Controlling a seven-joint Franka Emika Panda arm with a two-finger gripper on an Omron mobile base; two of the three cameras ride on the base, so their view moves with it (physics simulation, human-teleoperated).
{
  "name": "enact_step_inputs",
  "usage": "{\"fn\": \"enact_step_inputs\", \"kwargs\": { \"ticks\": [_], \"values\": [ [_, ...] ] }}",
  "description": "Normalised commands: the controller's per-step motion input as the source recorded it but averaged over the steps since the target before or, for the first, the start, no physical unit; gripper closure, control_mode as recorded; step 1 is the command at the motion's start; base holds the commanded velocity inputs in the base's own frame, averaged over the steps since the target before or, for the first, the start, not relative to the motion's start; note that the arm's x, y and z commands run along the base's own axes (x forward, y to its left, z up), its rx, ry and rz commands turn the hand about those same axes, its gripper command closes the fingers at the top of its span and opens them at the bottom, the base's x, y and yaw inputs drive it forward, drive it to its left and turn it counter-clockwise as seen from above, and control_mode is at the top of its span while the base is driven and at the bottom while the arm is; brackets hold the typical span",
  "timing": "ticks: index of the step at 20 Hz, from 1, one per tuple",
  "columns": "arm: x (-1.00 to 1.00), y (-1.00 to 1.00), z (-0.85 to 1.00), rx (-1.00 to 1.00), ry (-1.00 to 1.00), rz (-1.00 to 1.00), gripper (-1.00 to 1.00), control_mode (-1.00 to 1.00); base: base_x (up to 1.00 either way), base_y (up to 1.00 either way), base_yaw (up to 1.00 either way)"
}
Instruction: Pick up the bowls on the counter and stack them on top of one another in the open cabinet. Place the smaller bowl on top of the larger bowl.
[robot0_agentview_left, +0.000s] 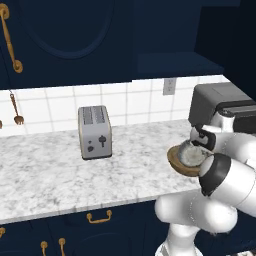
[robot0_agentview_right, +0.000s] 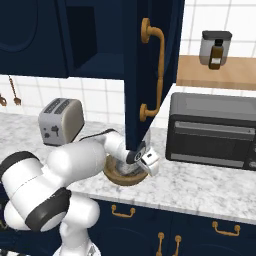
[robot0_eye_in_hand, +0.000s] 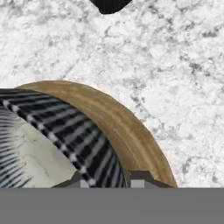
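The smaller bowl (robot0_agentview_left: 191, 154), dark grey with a pale speckled inside, sits nested in the larger bowl (robot0_agentview_left: 176, 166) of tan wood. Both rest on the marbled counter (robot0_agentview_left: 50, 170) near its front edge. From the right base view the larger bowl (robot0_agentview_right: 120, 180) shows under my hand, with the smaller bowl (robot0_agentview_right: 121, 169) inside it. My gripper (robot0_eye_in_hand: 110, 181) is low over the pair, and its fingertips (robot0_eye_in_hand: 81, 181) straddle the ribbed dark wall of the smaller bowl (robot0_eye_in_hand: 65, 127), above the wooden rim of the larger bowl (robot0_eye_in_hand: 118, 118). Contact with the wall cannot be made out. The open cabinet (robot0_agentview_right: 82, 35) is above and to the left.
The cabinet's open door (robot0_agentview_right: 150, 65) with its gold handle hangs just above my hand. A silver toaster (robot0_agentview_left: 95, 132) stands to the left on the counter. A dark microwave (robot0_agentview_right: 212, 130) stands to the right against the wall.
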Motion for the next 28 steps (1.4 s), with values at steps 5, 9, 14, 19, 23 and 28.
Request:
{"fn": "enact_step_inputs", "kwargs": {
  "ticks": [5, 9, 14, 19, 23, 28],
  "values": [
    [0.00, 0.12, 0.78, 0.01, -0.11, 0.00, -1.00, -1.00, 0.00, 0.00, 0.00],
    [-0.30, 0.83, 0.52, -0.03, -0.03, 0.14, -1.00, -1.00, 0.00, 0.00, 0.00],
    [-0.40, 1.00, -0.07, -0.18, 0.02, 0.36, -1.00, -1.00, 0.00, 0.00, 0.00],
    [-0.14, 0.82, -0.44, -0.37, 0.01, 0.32, -1.00, -1.00, 0.00, 0.00, 0.00],
    [0.03, 0.16, -0.63, -0.33, 0.00, 0.14, -1.00, -1.00, 0.00, 0.00, 0.00],
    [0.29, 0.04, -0.32, -0.17, 0.04, 0.07, -1.00, -1.00, 0.00, 0.00, 0.00]
  ]
}}
